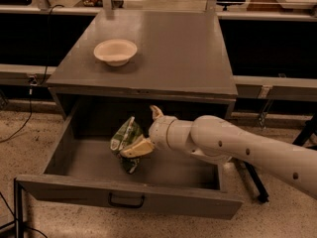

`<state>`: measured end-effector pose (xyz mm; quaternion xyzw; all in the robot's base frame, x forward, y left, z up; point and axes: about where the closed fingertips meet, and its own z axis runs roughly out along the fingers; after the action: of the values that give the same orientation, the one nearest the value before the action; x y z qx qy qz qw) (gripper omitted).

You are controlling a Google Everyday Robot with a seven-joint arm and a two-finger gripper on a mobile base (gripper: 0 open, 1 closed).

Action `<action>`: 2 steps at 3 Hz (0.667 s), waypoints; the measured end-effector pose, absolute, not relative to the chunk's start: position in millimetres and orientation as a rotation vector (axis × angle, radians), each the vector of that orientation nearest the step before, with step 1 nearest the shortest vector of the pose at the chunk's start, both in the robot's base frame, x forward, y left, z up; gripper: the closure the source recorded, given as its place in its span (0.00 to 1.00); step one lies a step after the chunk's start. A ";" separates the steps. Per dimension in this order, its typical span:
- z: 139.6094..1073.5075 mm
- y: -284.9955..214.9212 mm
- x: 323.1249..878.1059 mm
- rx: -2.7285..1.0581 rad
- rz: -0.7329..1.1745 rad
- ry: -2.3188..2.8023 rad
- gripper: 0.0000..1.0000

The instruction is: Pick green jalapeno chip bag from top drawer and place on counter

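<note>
One cream bowl (115,51) sits on the left part of the one counter (188,58). Below it, the one top drawer (198,205) stands pulled out and holds one green jalapeno chip bag (124,135), tilted upright. The one gripper (142,131) reaches in from the right against the bag; it is open and has not clasped the bag.

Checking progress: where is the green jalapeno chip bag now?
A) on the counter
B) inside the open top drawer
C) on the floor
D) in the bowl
B: the green jalapeno chip bag is inside the open top drawer, against the gripper there, not up on the counter with the cream bowl.
</note>
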<state>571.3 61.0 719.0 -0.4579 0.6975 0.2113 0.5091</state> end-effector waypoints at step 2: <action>707.9 84.1 559.1 -1.162 0.751 1.631 0.00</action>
<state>559.1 84.1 707.9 -0.4766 0.6687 0.3078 0.4806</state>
